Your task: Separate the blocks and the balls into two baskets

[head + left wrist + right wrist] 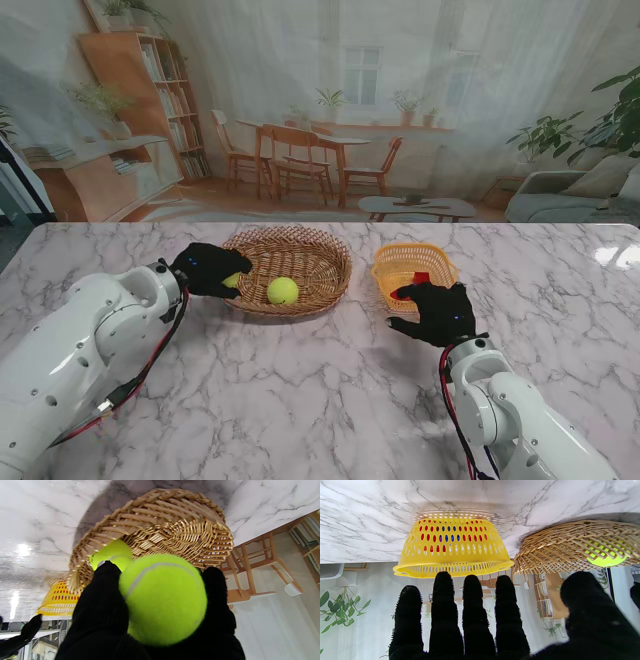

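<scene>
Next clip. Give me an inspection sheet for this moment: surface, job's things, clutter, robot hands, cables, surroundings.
Surface: white marble-patterned table top, bare apart from the baskets.
Job's things: oval woven wicker basket holds one yellow-green tennis ball; a second tennis ball is in the left robot hand's grip at the wicker basket's left rim. Yellow perforated plastic basket holds red and blue pieces, shapes unclear.
Clutter: nothing seen.
Robot hands: left robot hand shut on the second tennis ball; right robot hand open, fingers spread, beside the plastic basket.
Cables: red and black wires along both forearms.
Surroundings: printed room backdrop.
</scene>
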